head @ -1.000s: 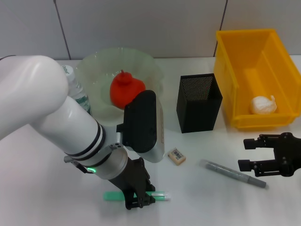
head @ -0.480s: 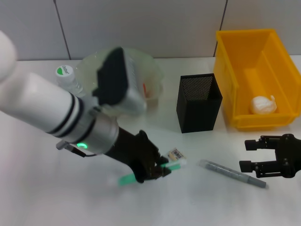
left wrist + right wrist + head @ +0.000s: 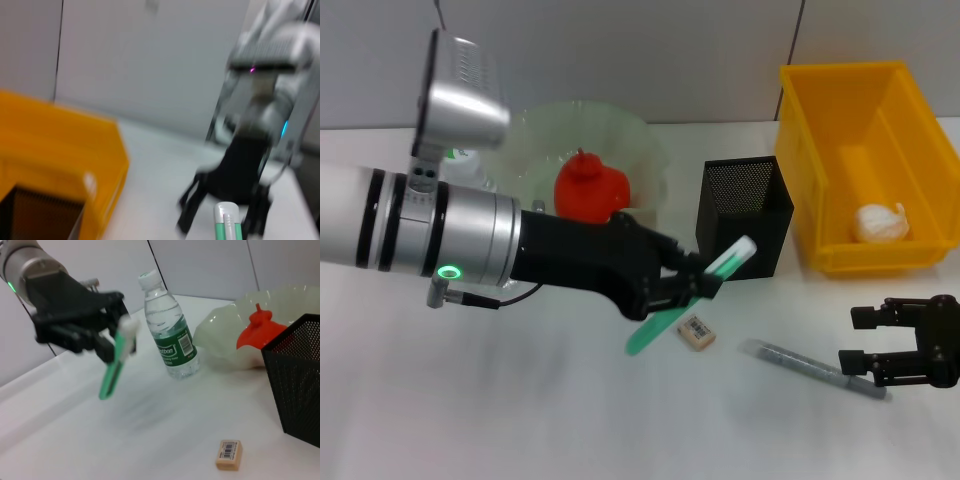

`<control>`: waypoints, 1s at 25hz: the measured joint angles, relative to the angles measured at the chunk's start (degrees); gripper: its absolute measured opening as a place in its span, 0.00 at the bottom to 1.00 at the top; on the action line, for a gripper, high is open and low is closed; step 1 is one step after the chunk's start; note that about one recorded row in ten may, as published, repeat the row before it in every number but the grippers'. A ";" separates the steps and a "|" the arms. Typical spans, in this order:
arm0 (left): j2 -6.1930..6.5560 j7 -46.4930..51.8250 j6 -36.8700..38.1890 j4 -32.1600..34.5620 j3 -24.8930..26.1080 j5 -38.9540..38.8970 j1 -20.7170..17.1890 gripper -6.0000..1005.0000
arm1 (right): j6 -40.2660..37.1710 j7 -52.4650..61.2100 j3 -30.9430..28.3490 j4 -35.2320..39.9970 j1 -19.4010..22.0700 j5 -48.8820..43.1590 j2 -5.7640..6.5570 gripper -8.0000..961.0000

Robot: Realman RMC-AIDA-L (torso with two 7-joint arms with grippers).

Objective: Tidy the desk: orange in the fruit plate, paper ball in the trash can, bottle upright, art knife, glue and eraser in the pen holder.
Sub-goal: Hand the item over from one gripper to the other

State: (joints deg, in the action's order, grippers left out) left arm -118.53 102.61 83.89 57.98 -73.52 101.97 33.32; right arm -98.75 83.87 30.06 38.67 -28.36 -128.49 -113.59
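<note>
A white desk seen from above, with 2 robot arms at work on it. The left gripper is raised above the middle of the desk, its black fingers clamped on a green art knife with a white end. The knife is tilted, with its white end pointing up toward the black mesh pen holder, which stands just beyond it toward the far edge.

The right gripper sits low near the right edge, fingers apart and holding nothing, just beside one end of a grey pen-like stick lying flat on the desk.

The beige eraser lies on the desk under the raised knife, toward the near edge. The orange already rests in the pale-green fruit plate near the far edge. A clear water bottle with a green label stands upright beside the plate. The paper ball lies inside the yellow trash can at the far right corner.

Likely risks from here:
- The knife is held near its middle and on a slant, so its end could catch the holder's rim and tip or push the light mesh cup.
- Released too early or off-centre, it could drop outside the holder, possibly onto the eraser.
- A loose grip could let the knife pivot between the fingers during the approach.
</note>
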 joint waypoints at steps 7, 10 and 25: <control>-0.24 -10.50 -0.50 -12.55 0.22 -19.74 1.04 0.20 | 0.35 -0.12 0.47 -0.08 0.23 -0.08 -0.28 0.82; -0.45 -15.09 -0.94 -16.64 -0.14 -25.77 1.98 0.20 | 0.30 -0.35 0.52 -0.25 0.18 -0.15 -0.30 0.82; -0.65 -44.58 -13.11 -30.18 -23.93 -70.54 4.42 0.20 | 0.30 -0.38 0.62 -0.27 -0.83 -0.27 -0.32 0.82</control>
State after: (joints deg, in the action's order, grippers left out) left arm -119.18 58.02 70.78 27.80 -97.46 31.42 37.74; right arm -98.45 83.50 30.68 38.41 -29.19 -128.77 -113.91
